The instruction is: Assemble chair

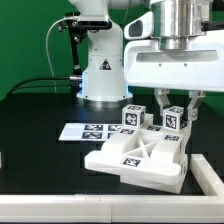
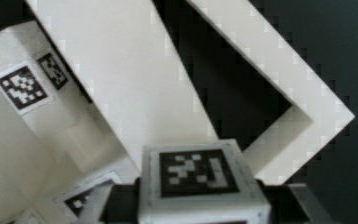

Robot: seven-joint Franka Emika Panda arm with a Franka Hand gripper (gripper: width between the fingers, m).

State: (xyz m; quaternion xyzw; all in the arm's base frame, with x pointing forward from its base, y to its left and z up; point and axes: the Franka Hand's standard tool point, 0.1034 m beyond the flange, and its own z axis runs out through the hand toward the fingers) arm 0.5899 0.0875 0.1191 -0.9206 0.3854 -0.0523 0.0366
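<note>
Exterior view: the claw (image 1: 178, 103) was seen lowered over the chair (image 1: 140, 152) on the black bench (image 1: 40, 160), fingers closed upon a tagged upright cube (image 1: 171, 119). Directly beneath the claw, the X-braced frame (image 1: 135, 158) was lying flat.

We get a front-on exterior view across the table; our wrist cam stares close-up down at the same white blocky plastic chair parts (image 1: 140, 152) (image 2: 140, 90).
</note>
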